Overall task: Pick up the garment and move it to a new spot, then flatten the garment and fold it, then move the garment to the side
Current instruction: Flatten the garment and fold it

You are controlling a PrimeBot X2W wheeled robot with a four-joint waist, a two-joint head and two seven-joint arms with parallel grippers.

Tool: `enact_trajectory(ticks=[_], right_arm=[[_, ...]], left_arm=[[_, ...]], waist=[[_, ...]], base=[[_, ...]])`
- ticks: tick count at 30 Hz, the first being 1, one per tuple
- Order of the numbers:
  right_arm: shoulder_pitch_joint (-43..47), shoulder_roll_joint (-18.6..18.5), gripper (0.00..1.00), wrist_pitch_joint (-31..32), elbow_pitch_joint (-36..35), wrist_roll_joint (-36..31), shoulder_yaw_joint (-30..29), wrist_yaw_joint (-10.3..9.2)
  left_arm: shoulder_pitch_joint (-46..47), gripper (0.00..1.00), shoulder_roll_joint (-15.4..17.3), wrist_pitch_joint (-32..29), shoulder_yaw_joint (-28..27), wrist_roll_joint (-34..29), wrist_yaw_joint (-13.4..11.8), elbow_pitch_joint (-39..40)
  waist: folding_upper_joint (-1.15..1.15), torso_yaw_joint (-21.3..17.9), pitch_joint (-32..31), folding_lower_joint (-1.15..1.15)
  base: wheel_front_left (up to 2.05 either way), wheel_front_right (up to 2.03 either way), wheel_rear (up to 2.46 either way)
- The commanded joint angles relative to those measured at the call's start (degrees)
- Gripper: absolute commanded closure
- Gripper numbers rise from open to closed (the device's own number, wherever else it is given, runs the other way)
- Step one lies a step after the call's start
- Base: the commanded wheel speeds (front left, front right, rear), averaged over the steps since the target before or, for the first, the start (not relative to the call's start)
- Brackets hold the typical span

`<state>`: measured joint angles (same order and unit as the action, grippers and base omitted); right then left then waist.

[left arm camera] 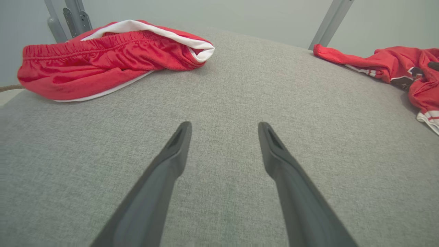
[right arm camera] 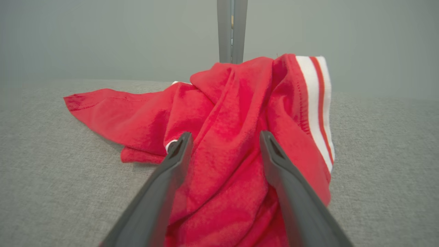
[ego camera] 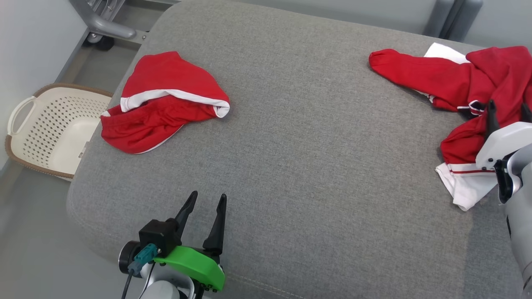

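While the crumpled red garment with white striped trim (ego camera: 440,79) is lying at the right end of the grey woven cushion (ego camera: 311,145), the right gripper (ego camera: 508,109) is sitting directly over its near half, so the right arm is plainly the nearer one. The garment's long axis is running on a slant in the head view, from a sleeve tip pointing toward the cushion's middle back to the striped white hem near the front right edge. In the right wrist view the right gripper (right arm camera: 225,137) is holding its two dark fingers wide apart, and the bunched red cloth (right arm camera: 233,103) is lying between them and rising just beyond their tips. Whether the fingers are pressing into the cloth I cannot tell. Judging by this, closing on that raised fold is the move in hand. The left gripper (ego camera: 208,197) is also standing wide, above bare cushion near the front edge, well apart from both the garment and the folded red shorts with a white band (ego camera: 162,104).
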<state>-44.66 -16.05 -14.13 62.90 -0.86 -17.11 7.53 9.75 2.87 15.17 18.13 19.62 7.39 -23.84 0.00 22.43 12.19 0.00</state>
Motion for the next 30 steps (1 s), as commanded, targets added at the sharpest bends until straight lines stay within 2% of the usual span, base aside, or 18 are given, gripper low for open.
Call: enact_trajectory(ticks=[1,3,4,5,6,7,8,9,16,20,24,28,30], right_arm=[[-0.57,-0.07,0.02,0.0,0.57,-1.08,-0.87,-0.08],[-1.01,0.15,0.03,-0.11,1.15,-2.64,-1.91,-0.08],[-1.32,0.32,0.19,-0.16,1.33,-3.22,-2.33,-0.08],[-1.57,0.46,0.42,-0.17,1.49,-4.01,-2.75,-0.08],[-1.69,0.48,0.59,0.1,1.78,-4.62,-3.45,-0.08],[-1.69,0.48,0.59,0.1,1.78,-4.62,-3.45,-0.08],[-1.77,0.58,0.72,0.22,2.07,-5.3,-4.01,-0.08],[-1.96,0.74,1.0,0.21,2.3,-5.86,-4.45,-0.08],[-3.83,2.81,1.0,-0.46,2.28,-8.13,-4.76,-0.08],[-5.32,6.05,1.0,-0.99,1.14,-6.82,-0.24,-0.06],[-5.27,10.95,1.0,-1.09,-4.86,-0.69,13.42,-0.04],[1.77,12.88,1.0,-1.05,-14.71,12.61,37.62,-0.04],[4.01,11.27,1.0,-0.5,-19.21,19.33,48.85,-0.04]], left_arm=[[-0.84,0.0,0.07,-0.03,-0.05,0.33,0.11,0.25],[-0.72,0.0,0.08,-0.03,-0.26,0.4,0.1,0.1],[-0.68,0.0,0.07,-0.03,-0.4,0.48,0.11,0.11],[-0.62,0.0,0.07,-0.03,-0.45,0.52,0.11,0.12],[-0.5,0.0,0.07,-0.03,-0.45,0.61,0.11,0.13],[-0.5,0.0,0.07,-0.03,-0.45,0.61,0.11,0.13],[-0.31,0.0,0.07,-0.03,-0.4,0.57,0.11,0.11],[-0.08,0.0,0.07,-0.03,-0.25,0.6,0.11,0.1],[0.62,0.0,0.08,-0.03,0.83,-0.2,0.11,-0.35],[-0.01,0.0,0.08,-0.03,0.4,0.16,0.11,-0.7],[-0.78,0.0,0.07,-0.03,0.04,0.6,0.11,-0.43],[-1.45,0.0,0.07,-0.03,0.22,0.94,0.12,-0.8],[-1.64,0.0,0.09,-0.03,-0.02,1.06,0.11,-0.88]], waist=[[0.0,0.39,0.24,0.0],[0.0,0.33,0.36,0.0],[0.0,0.21,0.45,0.0],[0.0,0.07,0.57,0.0],[0.0,-0.05,0.69,0.0],[0.0,-0.05,0.69,0.0],[0.0,-0.14,0.81,0.0],[0.0,-0.19,0.92,0.0],[0.0,-0.53,1.16,0.0],[0.0,-0.75,0.38,0.0],[0.0,-1.21,-0.55,0.0],[0.0,-1.51,-2.07,0.0],[0.0,-1.67,-2.77,0.0]], base=[[0.0,0.0,0.0],[0.0,0.0,0.0],[0.0,0.0,0.0],[0.0,0.0,0.0],[0.0,0.0,0.0],[0.0,0.0,0.0],[0.0,0.0,0.0],[0.0,0.0,0.0],[0.0,0.0,0.0],[0.0,0.0,0.0],[0.0,0.0,0.0],[0.0,0.0,0.0],[0.0,0.0,0.0]])
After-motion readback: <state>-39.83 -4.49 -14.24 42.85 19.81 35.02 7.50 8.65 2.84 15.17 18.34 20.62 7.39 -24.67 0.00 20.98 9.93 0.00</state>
